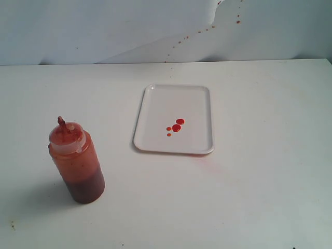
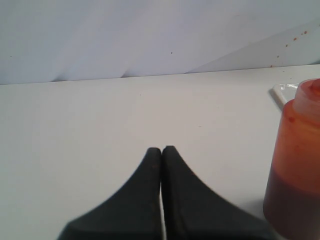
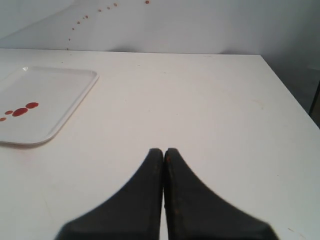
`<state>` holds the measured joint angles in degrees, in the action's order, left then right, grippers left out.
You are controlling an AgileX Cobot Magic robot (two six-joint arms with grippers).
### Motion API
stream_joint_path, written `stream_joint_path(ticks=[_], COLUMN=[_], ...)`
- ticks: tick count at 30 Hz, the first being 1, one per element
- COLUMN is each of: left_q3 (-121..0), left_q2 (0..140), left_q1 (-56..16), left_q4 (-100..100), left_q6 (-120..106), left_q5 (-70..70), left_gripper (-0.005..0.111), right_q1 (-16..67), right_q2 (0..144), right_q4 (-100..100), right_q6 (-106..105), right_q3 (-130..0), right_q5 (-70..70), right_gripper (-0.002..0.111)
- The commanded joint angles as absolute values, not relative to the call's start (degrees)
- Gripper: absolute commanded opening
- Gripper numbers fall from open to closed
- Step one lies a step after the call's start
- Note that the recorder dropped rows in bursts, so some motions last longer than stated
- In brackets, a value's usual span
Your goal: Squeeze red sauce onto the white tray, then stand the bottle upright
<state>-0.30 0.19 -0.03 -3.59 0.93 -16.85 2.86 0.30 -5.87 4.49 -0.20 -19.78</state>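
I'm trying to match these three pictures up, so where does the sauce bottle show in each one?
Exterior view: the bottle stands upright, left of the tray, apart from it.
Left wrist view: it is cut off at the picture's edge, beside the left gripper.
Right wrist view: not in it.
Shared landmark: the tray, only its corner in the left wrist view.

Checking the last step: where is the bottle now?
In the exterior view the bottle stands upright on the table, at lower left, apart from the tray to its right.
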Motion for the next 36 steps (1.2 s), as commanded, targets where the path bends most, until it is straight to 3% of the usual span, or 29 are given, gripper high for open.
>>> stream_joint_path(ticks=[1, 36], left_q3=[0.0, 0.0], left_q2=[0.0, 0.0], left_q1=[-0.3, -0.3], left_q4=[-3.8, -3.8], left_q6=[1.0, 1.0], left_q5=[-16.4, -16.4], left_gripper=[0.001, 0.001], right_q1=[2.4, 0.6], right_q2=[0.0, 0.0], right_q4=[-6.0, -5.7], right_q6=[4.9, 5.2], right_q3=[0.0, 0.0], right_q5=[-19.9, -19.7], right_gripper=[0.000, 0.000])
